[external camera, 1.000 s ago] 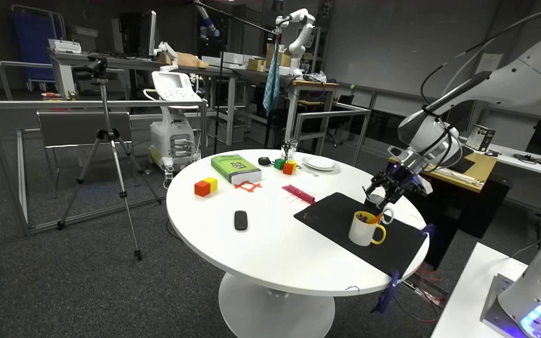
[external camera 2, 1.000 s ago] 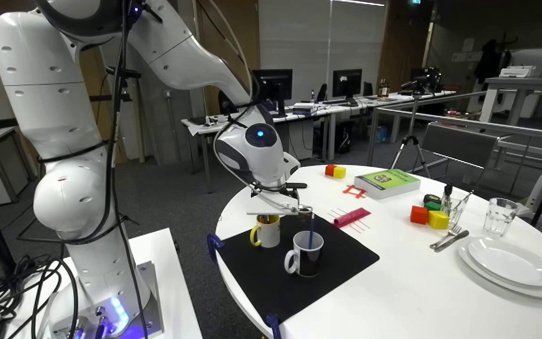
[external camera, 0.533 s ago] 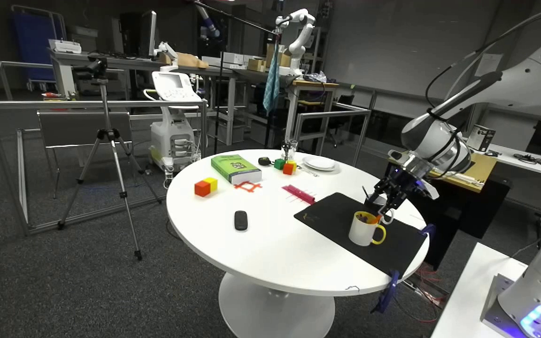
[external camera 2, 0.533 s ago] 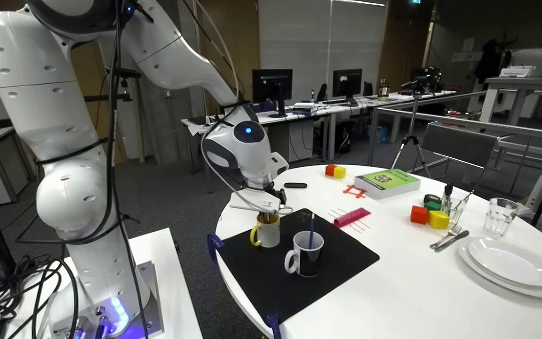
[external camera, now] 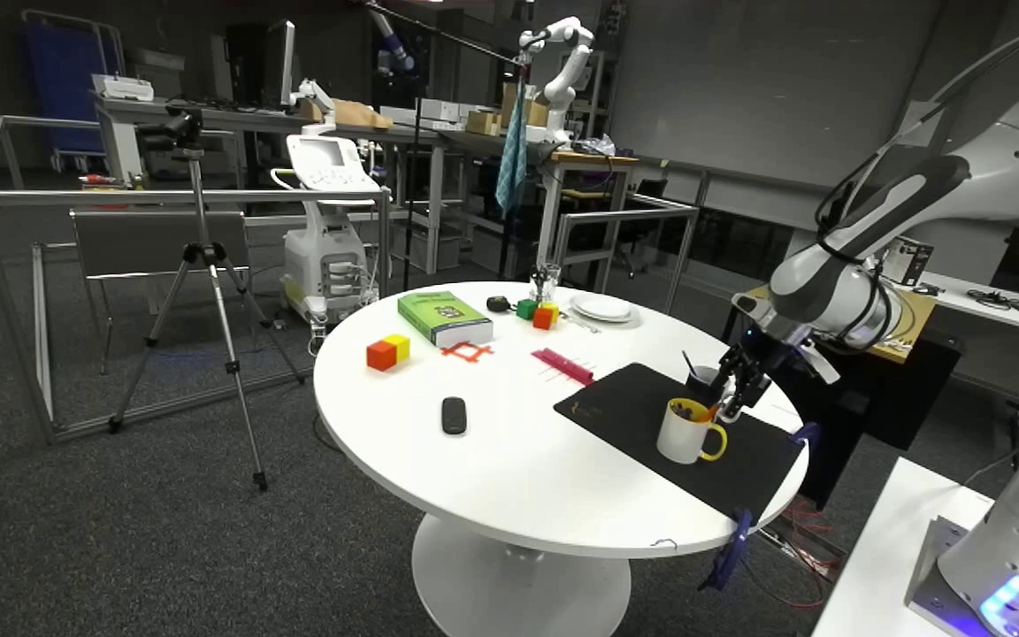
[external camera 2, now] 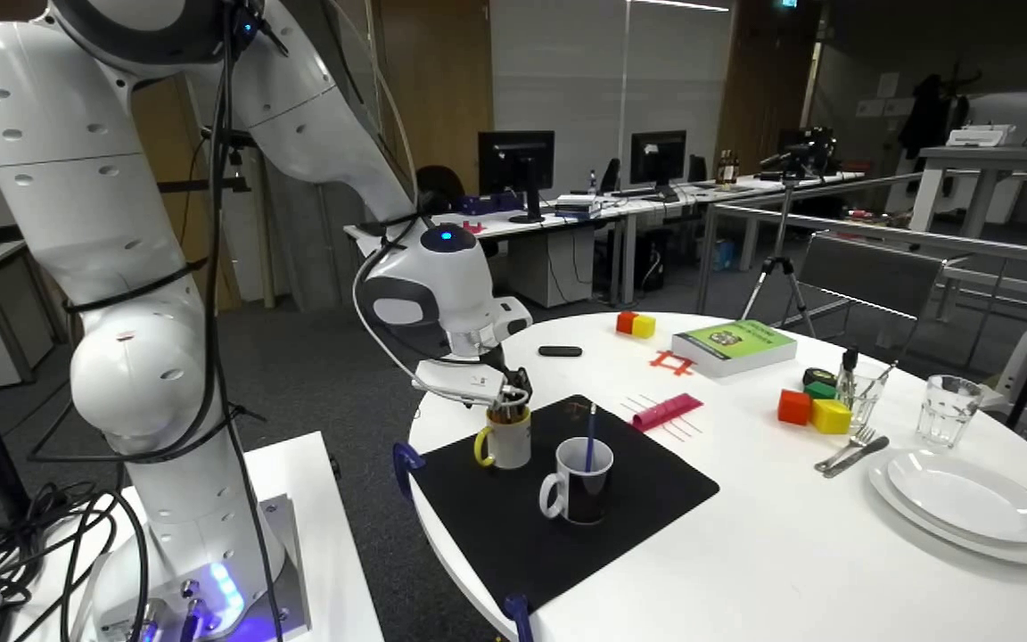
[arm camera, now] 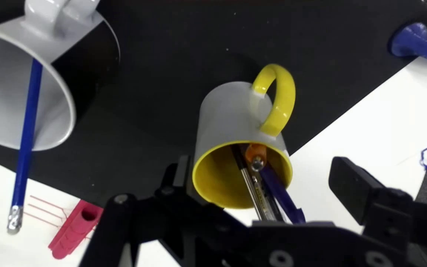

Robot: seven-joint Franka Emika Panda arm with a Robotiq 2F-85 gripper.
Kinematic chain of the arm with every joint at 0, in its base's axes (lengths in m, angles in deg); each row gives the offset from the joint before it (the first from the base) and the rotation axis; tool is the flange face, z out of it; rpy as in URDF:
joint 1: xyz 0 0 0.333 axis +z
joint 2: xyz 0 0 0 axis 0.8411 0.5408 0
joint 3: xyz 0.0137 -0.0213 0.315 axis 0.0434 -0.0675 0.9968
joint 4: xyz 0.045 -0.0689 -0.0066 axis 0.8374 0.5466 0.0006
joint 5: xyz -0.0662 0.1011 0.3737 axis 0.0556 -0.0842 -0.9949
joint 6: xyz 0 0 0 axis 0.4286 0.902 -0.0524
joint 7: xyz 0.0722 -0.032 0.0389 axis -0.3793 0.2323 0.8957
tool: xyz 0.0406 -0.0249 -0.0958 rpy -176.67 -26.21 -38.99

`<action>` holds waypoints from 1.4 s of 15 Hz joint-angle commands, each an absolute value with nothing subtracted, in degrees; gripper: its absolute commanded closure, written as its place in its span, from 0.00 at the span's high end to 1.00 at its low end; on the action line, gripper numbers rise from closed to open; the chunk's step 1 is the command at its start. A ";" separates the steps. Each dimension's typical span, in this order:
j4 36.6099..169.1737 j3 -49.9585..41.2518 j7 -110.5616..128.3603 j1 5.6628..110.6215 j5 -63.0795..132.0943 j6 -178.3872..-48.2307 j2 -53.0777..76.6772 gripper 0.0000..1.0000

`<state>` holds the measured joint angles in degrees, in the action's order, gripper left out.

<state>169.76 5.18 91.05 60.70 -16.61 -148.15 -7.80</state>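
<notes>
Mat [external camera 2: 513, 526] bears mugs [external camera 2: 513, 446] — white table [external camera 2: 745, 535], dark carpet [external camera 2: 344, 392].

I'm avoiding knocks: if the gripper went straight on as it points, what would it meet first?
Probably the pens in the yellow-rimmed mug: in the wrist view they lie between the fingers of the open gripper. Depth is unclear; a finger might touch the rim first.

there's a white mug [arm camera: 232, 107] with yellow handle and lining, upright on the black mat [external camera 2: 638, 481] near one edge, with several pens [arm camera: 279, 191] leaning inside, one orange, one purple, their ends poking past its rim.
</notes>
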 commanded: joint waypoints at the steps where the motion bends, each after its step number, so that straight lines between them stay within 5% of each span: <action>1: 169.93 5.83 80.48 58.98 -6.54 -148.80 -6.63 1.00; 9: 169.29 5.04 65.89 57.29 10.20 -146.68 -8.56 1.00; 10: 169.24 5.10 64.84 57.17 11.20 -146.25 -8.92 0.95; 11: 169.83 5.16 64.02 57.21 11.89 -145.98 -9.82 0.77; 14: 169.82 5.22 61.62 57.12 13.55 -145.16 -10.56 0.62; 21: 169.79 2.38 59.33 59.80 14.86 -140.87 -12.16 0.08</action>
